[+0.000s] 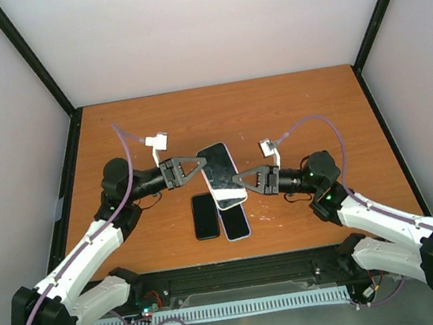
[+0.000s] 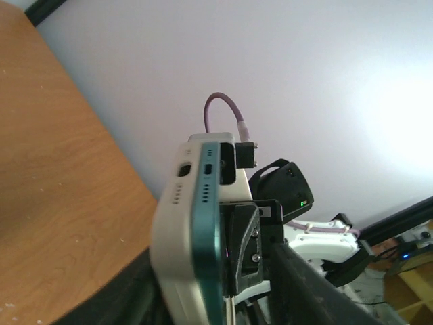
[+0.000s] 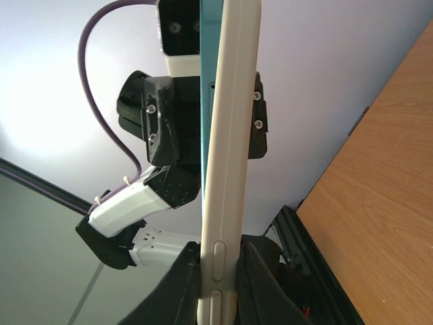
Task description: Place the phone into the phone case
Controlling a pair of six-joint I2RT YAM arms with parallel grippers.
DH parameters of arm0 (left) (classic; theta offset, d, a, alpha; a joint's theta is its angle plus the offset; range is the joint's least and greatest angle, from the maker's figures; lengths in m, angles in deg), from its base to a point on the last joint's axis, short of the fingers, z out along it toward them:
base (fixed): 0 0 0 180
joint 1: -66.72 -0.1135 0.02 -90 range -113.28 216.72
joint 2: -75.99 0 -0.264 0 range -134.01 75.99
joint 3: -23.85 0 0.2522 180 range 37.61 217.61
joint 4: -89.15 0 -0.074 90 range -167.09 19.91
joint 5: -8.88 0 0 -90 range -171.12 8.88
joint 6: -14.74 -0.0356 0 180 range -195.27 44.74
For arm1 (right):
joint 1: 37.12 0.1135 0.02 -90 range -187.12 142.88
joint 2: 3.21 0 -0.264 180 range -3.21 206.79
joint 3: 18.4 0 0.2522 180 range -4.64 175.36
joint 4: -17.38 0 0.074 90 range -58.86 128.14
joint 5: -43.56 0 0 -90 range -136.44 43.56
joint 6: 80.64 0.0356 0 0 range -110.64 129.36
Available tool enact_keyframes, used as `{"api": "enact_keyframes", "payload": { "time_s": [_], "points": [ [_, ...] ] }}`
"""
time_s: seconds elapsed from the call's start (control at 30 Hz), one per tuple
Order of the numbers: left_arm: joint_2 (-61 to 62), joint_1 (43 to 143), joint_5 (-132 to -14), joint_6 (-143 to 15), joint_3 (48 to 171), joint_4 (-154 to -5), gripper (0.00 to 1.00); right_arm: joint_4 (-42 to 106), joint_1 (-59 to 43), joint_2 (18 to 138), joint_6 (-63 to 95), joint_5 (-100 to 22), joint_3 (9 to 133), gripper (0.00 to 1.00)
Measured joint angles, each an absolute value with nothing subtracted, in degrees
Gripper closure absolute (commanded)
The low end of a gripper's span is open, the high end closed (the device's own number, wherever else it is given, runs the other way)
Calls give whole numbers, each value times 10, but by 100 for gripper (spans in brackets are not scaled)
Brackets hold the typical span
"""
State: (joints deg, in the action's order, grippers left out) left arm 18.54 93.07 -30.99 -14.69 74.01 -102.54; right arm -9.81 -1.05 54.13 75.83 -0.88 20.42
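A teal phone (image 1: 220, 174) sits only partly in a cream phone case (image 1: 231, 204), held tilted above the middle of the table between both arms. My right gripper (image 1: 242, 180) is shut on the case's lower long edge; in the right wrist view its fingers (image 3: 183, 277) pinch the case (image 3: 230, 135) by the side buttons, with the phone's teal edge (image 3: 206, 68) behind. My left gripper (image 1: 203, 163) is open and straddles the upper end. In the left wrist view the phone (image 2: 208, 223) and case (image 2: 172, 230) stand between the jaws, the right finger (image 2: 304, 284) apart from the phone.
A black phone (image 1: 204, 215) lies flat on the wooden table (image 1: 299, 108) near the front. Beside it, under the held phone, lies a dark slab with a light blue rim (image 1: 235, 224). Black frame posts and white walls bound the table.
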Motion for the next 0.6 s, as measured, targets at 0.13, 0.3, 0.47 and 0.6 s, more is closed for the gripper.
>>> {"api": "enact_keyframes", "payload": {
  "time_s": [0.13,0.3,0.47,0.6],
  "points": [
    [185,931,-316,-136,740,-1035,80,-111,-10,537,758,-2,203,90],
    [185,931,-316,-128,740,-1040,92,-120,-10,535,751,-1,197,88],
    [184,931,-311,-141,742,-1024,96,-104,-9,529,746,-4,195,79],
    [184,931,-302,-179,757,-984,97,-61,-8,513,731,-11,198,69]
  ]
}}
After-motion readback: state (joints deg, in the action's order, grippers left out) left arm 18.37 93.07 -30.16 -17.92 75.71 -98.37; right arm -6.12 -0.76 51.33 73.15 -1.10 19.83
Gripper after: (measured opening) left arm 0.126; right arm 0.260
